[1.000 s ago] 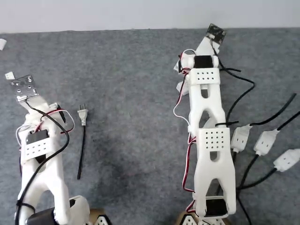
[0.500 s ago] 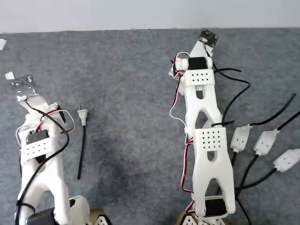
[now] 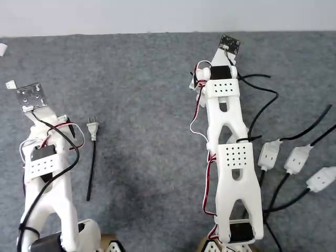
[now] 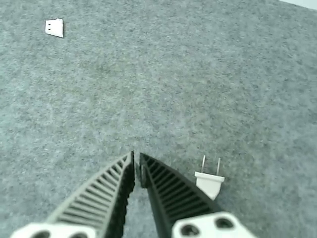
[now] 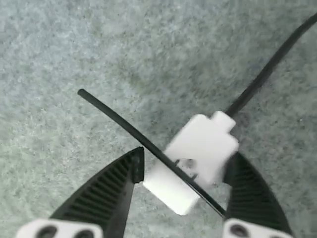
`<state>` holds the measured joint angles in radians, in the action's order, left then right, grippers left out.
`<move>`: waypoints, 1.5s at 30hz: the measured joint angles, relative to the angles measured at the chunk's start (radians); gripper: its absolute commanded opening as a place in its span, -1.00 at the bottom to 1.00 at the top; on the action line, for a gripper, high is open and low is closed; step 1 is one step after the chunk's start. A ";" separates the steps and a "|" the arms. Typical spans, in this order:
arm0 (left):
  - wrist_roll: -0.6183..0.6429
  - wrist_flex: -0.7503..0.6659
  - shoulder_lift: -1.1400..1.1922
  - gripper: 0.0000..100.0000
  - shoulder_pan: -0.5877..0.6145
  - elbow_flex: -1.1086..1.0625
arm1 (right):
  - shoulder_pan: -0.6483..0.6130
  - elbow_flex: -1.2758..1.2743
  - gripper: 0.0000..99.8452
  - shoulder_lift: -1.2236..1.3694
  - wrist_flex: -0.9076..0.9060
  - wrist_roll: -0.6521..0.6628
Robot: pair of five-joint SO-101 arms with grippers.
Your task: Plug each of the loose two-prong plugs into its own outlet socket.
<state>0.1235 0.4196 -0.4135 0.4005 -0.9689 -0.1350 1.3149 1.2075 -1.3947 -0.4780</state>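
Left claw [image 4: 136, 158]: ribbed black fingers pressed together, nothing between them. It hangs over the grey felt-covered bench [image 3: 147, 79] near the left edge. Just beside it lies the white two-prong plug [image 4: 209, 181], flat on the felt. Its prongs point toward the far edge and its thin black cord [image 3: 92, 168] runs back toward the near edge.

Right claw [image 5: 185, 161]: spread wide, straddling a white plastic block [image 5: 198, 153]. A thick black cable [image 5: 267, 74] leaves one end of the block, and a thinner black lead [image 5: 124, 119] lies across it. Cannot tell whether the fingers touch the block, nor whether it is plug or socket.

Three white plastic outlet sockets [image 3: 297, 157] sit in a row by the right edge, each on its own black lead. They are well apart from the plug.

Small white scrap [image 4: 53, 28] by the left edge; ignore it.

Handling, my reading:
- The plug looks light, hard and smooth, so it will likely skate on the felt if you nudge it.
- You would have to open the left claw first. Then take the plug body across its flat sides, behind the prongs, never by the prongs.
- The cord looks limp and will drag and twist the plug, so hold it firmly.
- The sockets lie loose as well. Expect one to slide back under a push, so brace it with your other claw.
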 measured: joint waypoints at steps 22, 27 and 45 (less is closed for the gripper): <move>0.000 0.000 0.000 -0.98 0.000 0.000 | -0.118 0.031 -0.98 -0.011 -0.339 0.330; 0.000 0.000 0.000 -0.98 0.000 0.000 | -0.132 0.023 -0.98 -0.015 -0.356 0.359; -0.006 0.000 0.000 -0.98 -0.009 0.000 | -0.229 -0.327 -0.98 -0.224 -0.359 0.310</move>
<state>0.1174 0.4196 -0.4135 0.3913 -0.9689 -0.3636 0.9881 0.9835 -1.7538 -0.1680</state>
